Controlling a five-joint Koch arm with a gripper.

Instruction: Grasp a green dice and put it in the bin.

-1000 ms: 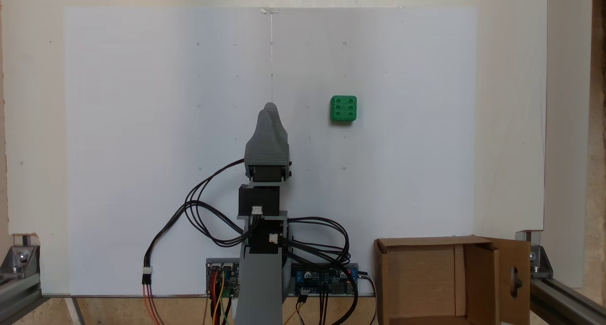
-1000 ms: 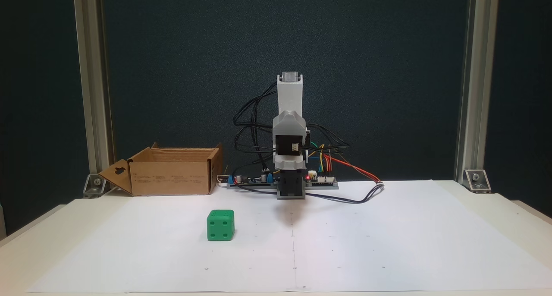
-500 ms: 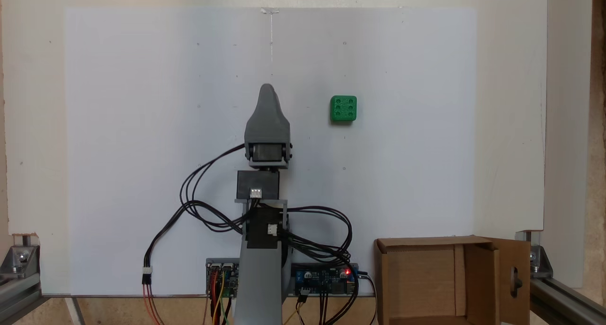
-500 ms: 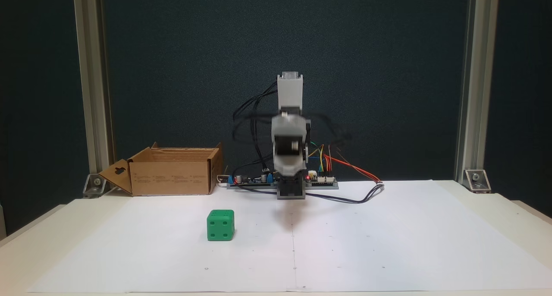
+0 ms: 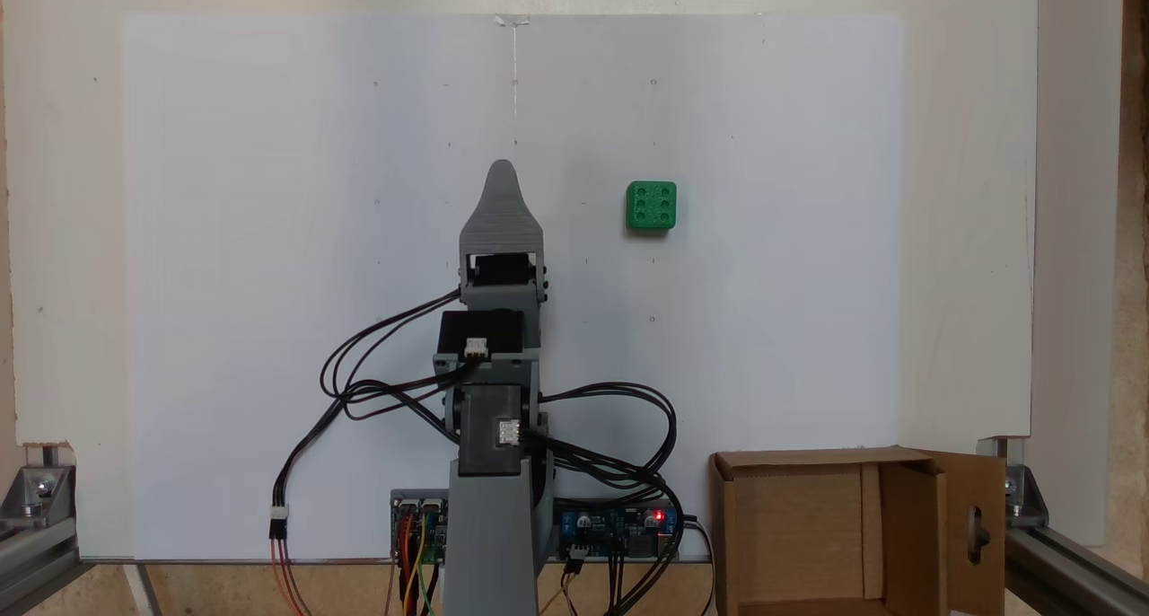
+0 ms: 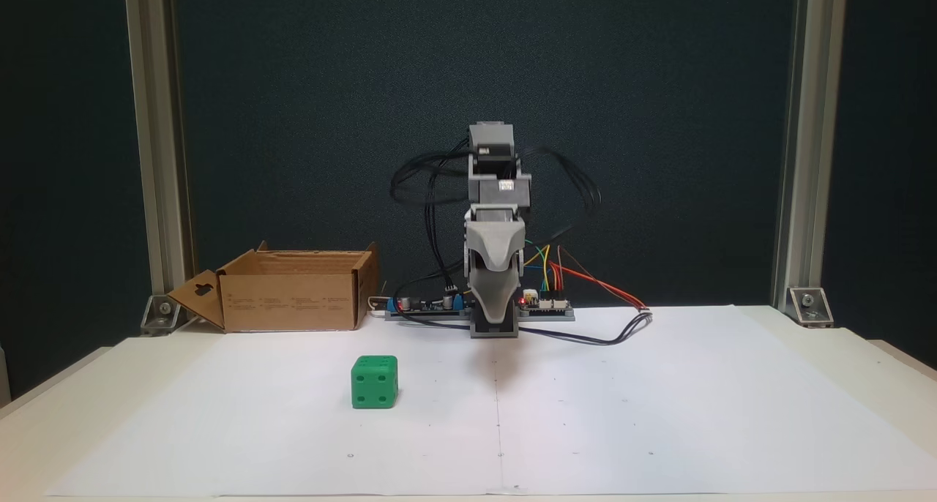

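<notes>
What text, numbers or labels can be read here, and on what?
No words or numbers read clearly.
Box: faint print lines on its front wall, too small to read.
Dice: pips only, six on top in a fixed view; four on the face toward the camera in a fixed view.
Circuit boards: any markings too small to read.

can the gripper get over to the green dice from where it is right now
Probably yes. The green dice sits alone on the white paper, off to the side of the gripper, with nothing between them.
</notes>
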